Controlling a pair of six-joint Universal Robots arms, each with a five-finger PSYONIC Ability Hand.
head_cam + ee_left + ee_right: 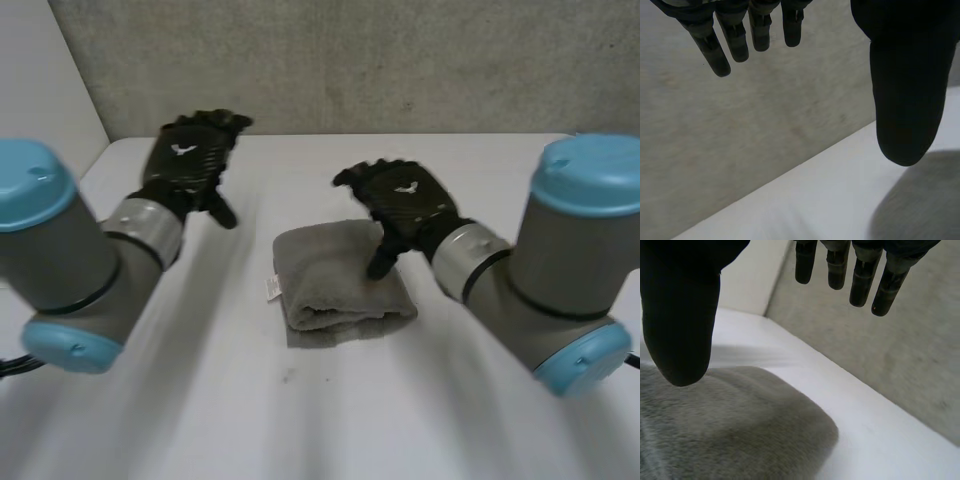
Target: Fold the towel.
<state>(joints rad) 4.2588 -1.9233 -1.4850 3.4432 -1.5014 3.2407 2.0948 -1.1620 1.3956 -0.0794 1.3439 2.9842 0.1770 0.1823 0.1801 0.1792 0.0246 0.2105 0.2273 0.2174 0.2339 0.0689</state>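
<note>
Open table (300,420) lies all round the folded towel (335,270) (grey wall (400,60) stands behind).

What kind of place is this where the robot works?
Probably a robot lab or test bench, not a home. The plain white table stands by a bare grey wall, the black left hand and black right hand are open over it, and one folded grey terry towel lies there.

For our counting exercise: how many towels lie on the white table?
1. The folded grey towel lies on the table, by the right hand. None seems hidden.
</note>
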